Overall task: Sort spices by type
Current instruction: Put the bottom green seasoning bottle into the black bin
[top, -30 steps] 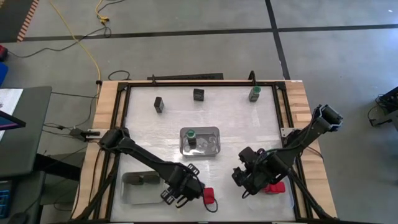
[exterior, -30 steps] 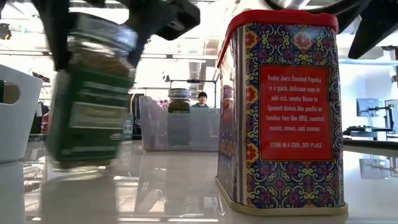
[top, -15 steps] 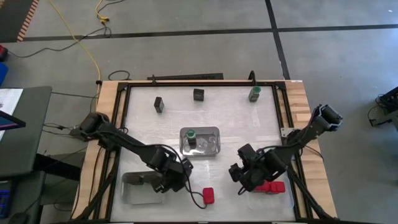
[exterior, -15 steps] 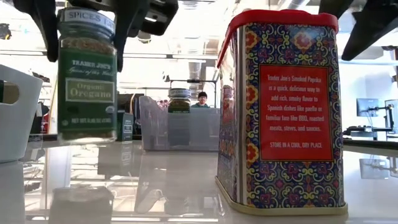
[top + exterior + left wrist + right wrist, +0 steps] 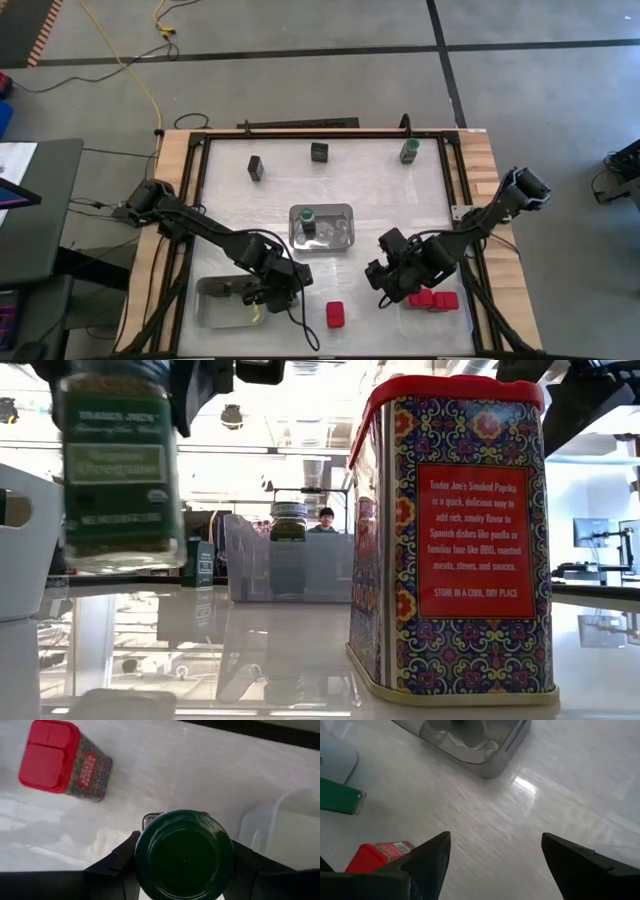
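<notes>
My left gripper (image 5: 264, 291) is shut on a green-lidded oregano jar (image 5: 118, 470), carried in the air at the near-left tray's (image 5: 215, 310) right end. My right gripper (image 5: 384, 276) hangs open over bare table, just left of two red-topped tins (image 5: 432, 300) that stand close together. One more red-topped tin (image 5: 336, 315) stands on its base near the table's near edge. A second green-lidded jar (image 5: 308, 215) stands in the centre tray (image 5: 340, 240). At the far edge stand two dark containers (image 5: 256, 167), (image 5: 320, 152) and a third green-lidded jar (image 5: 409, 150). My left gripper holds the oregano jar just below its green lid (image 5: 184, 854), pinched between the two fingers (image 5: 117, 865), which come from above and stand on opposite sides of the jar. The jar hangs upright below them, its base (image 5: 120, 560) lifted clear of the table.
The near-left tray's rim (image 5: 280, 820) lies right beside the carried jar. The single red tin (image 5: 60, 762) stands between the two arms. The table's frame rails run along its edges. Open table lies between the centre tray and the far row of containers.
My left gripper has risen at the near-left tray's right end, carrying the jar higher; the jar, tilted before, now hangs upright. My right gripper has drawn slightly toward the far-left, uncovering the red tins beneath it.
</notes>
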Motion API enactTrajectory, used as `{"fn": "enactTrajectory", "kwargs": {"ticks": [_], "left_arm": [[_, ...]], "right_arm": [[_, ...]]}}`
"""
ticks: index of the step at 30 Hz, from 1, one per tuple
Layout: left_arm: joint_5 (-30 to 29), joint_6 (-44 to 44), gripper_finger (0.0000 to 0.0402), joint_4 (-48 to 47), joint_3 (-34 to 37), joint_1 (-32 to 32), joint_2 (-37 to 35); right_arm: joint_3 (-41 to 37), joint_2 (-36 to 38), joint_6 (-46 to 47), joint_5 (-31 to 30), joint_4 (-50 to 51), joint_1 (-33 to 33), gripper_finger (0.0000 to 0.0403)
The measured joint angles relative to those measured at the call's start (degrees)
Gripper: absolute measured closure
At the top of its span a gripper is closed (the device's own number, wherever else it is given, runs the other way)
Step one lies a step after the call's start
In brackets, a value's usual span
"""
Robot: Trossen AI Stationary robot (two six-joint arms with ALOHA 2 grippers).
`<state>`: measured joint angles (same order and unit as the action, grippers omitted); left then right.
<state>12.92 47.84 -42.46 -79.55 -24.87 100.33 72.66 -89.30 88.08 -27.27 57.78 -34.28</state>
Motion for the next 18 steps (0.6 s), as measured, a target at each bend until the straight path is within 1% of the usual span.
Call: {"fn": "enactTrajectory", "kwargs": {"ticks": [11, 18], "left_arm": [[0.38, 0.96, 0.0212, 0.43, 0.00, 1.56, 0.02], [0.46, 1.37, 0.0212, 6.75, -0.15, 2.69, 0.04]], "right_arm": [[0.00, 0.00, -1.14, 0.04, 0.44, 0.00, 0.0065], [0.00, 0.00, -1.32, 0.17, 0.46, 0.41, 0.0065]]}}
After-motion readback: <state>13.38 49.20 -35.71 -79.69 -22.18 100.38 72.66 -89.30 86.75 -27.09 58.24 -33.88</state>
